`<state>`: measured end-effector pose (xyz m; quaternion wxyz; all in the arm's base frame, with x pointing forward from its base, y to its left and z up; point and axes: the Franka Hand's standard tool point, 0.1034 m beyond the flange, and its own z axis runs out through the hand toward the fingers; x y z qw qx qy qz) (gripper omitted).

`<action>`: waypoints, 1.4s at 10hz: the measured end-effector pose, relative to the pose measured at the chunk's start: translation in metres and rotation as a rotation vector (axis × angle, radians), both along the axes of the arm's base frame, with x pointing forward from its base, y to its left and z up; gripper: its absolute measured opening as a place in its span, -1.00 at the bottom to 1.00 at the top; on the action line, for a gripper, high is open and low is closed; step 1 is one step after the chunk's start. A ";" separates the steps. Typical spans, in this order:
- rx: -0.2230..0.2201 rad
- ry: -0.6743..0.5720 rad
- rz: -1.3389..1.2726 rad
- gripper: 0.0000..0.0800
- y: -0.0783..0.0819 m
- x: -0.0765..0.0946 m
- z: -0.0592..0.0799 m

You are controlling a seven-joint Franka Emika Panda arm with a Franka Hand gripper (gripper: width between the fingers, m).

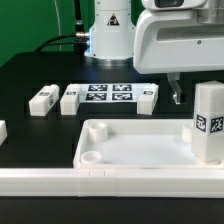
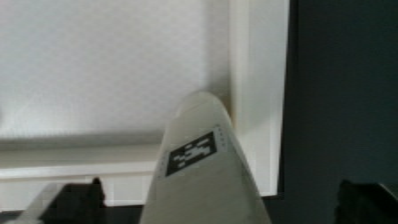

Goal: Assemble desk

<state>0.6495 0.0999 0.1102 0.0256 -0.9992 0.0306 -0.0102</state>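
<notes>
The white tray-like desk top (image 1: 140,150) lies at the front of the table, with a round socket showing at its near left corner. One white block leg (image 1: 209,122) stands upright in its corner on the exterior view's right, tag facing out. My gripper (image 1: 185,96) hangs open just over that leg. In the wrist view the leg (image 2: 203,150) rises between my dark fingertips (image 2: 71,200) with a gap on each side, touching neither. My gripper (image 2: 217,205) holds nothing, and the desk top's floor (image 2: 107,70) lies below.
The marker board (image 1: 110,97) lies behind the desk top. Two loose legs (image 1: 43,99) (image 1: 70,98) rest left of it and another block (image 1: 148,96) sits at its right end. A long white rail (image 1: 100,181) runs along the front. The arm's base (image 1: 108,30) stands behind.
</notes>
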 end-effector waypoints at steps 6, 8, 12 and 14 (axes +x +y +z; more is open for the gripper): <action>-0.015 -0.028 0.504 0.07 -0.001 0.006 0.007; -0.014 -0.027 0.484 -0.28 -0.001 0.006 0.007; -0.011 -0.025 0.423 -0.28 -0.002 0.006 0.007; 0.007 -0.033 0.189 -0.28 -0.003 0.007 0.006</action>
